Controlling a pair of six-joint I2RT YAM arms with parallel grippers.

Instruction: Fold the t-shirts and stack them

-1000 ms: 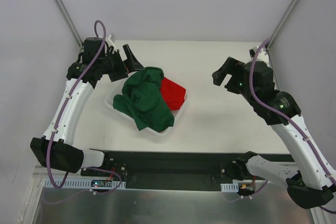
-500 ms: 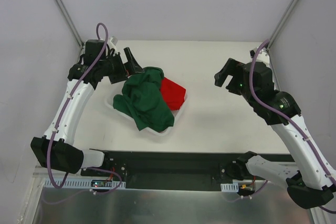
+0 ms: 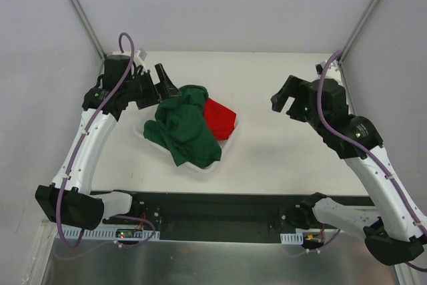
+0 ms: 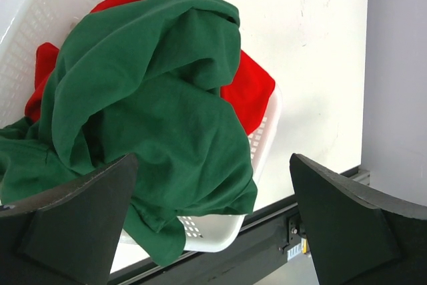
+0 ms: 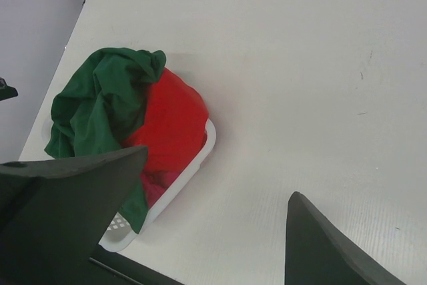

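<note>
A large dark green t-shirt (image 3: pixel 183 127) lies crumpled over a white lattice basket (image 3: pixel 230 135), spilling over its near rim. A bright red t-shirt (image 3: pixel 219 117) lies under it on the right side. A strip of pink cloth (image 5: pixel 155 191) shows under the red one in the right wrist view. My left gripper (image 3: pixel 165 82) is open and empty, hovering above the basket's far left edge. Its view shows the green t-shirt (image 4: pixel 147 111), the red t-shirt (image 4: pixel 250 91) and the basket (image 4: pixel 217 221). My right gripper (image 3: pixel 285 97) is open and empty, raised over the table right of the basket.
The white table (image 3: pixel 280 151) stretches right of and beyond the basket. A black rail (image 3: pixel 220 205) runs along the table's near edge. Grey walls close in the left, right and back sides.
My left gripper has shifted slightly left and toward the near side by the basket's far left edge. The right arm has barely moved. The shirts lie as before.
</note>
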